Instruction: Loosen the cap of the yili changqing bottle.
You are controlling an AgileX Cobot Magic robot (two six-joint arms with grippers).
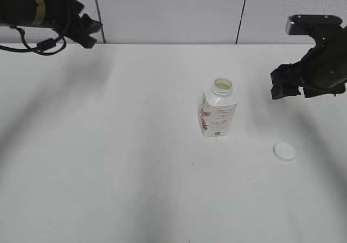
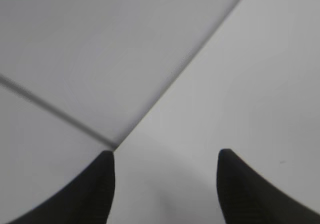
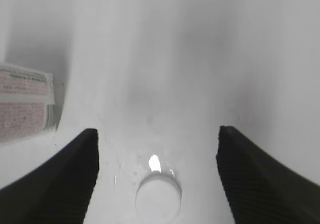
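Observation:
The yili changqing bottle (image 1: 217,109) stands upright in the middle of the white table, its wide round neck open with no cap on it. Its pink-printed side shows at the left edge of the right wrist view (image 3: 25,104). The white cap (image 1: 284,152) lies flat on the table to the right of the bottle; it also shows low in the right wrist view (image 3: 158,199), between the fingers. My right gripper (image 3: 157,134) is open and empty, raised above the cap (image 1: 284,88). My left gripper (image 2: 162,156) is open and empty, high at the far left (image 1: 87,29).
The white table (image 1: 108,156) meets a pale panelled wall (image 1: 173,10) at the back. The left wrist view shows only the table's back edge and the wall.

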